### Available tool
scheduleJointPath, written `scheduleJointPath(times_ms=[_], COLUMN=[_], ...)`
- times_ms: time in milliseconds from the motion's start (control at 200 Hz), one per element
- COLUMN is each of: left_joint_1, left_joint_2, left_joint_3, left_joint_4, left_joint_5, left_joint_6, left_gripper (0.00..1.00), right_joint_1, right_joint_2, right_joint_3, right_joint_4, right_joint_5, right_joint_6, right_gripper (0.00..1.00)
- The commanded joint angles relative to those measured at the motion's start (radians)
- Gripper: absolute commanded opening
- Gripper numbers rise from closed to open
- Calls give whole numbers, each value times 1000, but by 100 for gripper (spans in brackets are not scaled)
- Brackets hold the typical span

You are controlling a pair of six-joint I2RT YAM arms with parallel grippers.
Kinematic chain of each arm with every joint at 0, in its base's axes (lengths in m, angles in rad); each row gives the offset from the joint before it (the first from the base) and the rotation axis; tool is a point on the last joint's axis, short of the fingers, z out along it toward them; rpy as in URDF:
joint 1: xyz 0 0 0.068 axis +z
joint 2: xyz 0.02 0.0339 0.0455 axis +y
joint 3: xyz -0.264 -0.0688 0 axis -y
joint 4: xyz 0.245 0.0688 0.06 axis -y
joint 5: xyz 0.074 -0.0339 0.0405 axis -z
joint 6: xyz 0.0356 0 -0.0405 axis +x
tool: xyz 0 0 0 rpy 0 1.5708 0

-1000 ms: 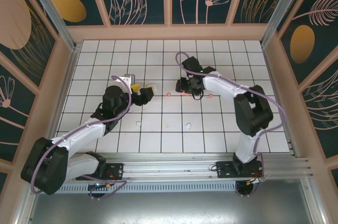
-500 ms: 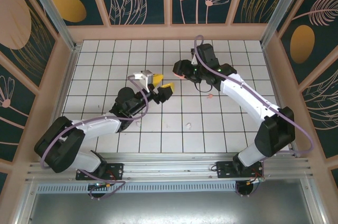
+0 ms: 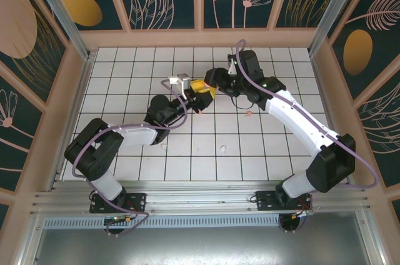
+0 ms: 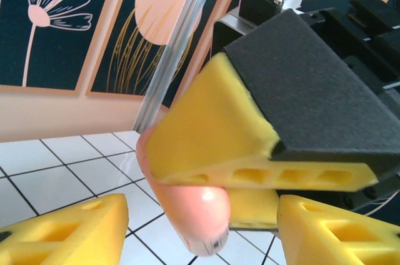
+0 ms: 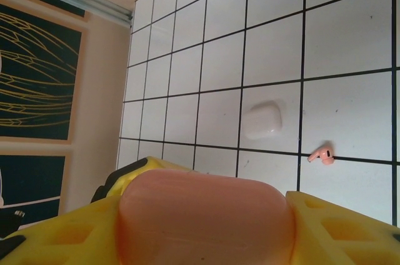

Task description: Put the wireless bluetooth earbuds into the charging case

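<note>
Early stage: right gripper (image 5: 206, 230) jaws clamped on the pink charging case (image 4: 187, 215), left gripper (image 4: 200, 240) jaws apart about its lower end; pink earbud (image 5: 322, 154), lower right, and white earbud (image 3: 222, 149) lie loose on worktop (image 3: 125, 65)

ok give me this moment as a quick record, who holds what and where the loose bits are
right gripper: shut on the pink case, held up off the table
left gripper: open, one finger on each side of the pink case, not touching it
pink earbud: loose on the table
white case: on the table, beside the pink earbud, apart from it
white earbuds: two, loose on the table, nearer the arm bases
</note>
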Motion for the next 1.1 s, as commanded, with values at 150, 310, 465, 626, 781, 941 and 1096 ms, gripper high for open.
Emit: scheduleJointPath(times_ms=[150,310,465,626,781,941,1096], left_joint_1=[-3,-3,-3,1,20,86,119], left_joint_2=[26,29,29,7,-65,-160,-227], left_joint_3=[55,65,70,58,38,11,24], left_joint_4=[55,59,64,34,-22,-27,-46], left_joint_5=[10,14,13,-28,-24,29,101], left_joint_6=[-35,-60,-84,-130,-189,-293,-380], left_gripper=[40,28,19,12,9,5,1], right_joint_1=[8,9,9,-5,-77,-148,-142], right_joint_2=[-71,-77,-83,-123,-209,-300,-328], right_joint_3=[-30,-39,-59,-56,-57,-165,-295], right_joint_4=[33,38,48,63,117,295,594], right_joint_5=[-17,-32,-42,-15,-54,-141,-252], right_joint_6=[22,21,20,-15,-52,-50,45], right_gripper=[55,55,59,77,82,80,79])
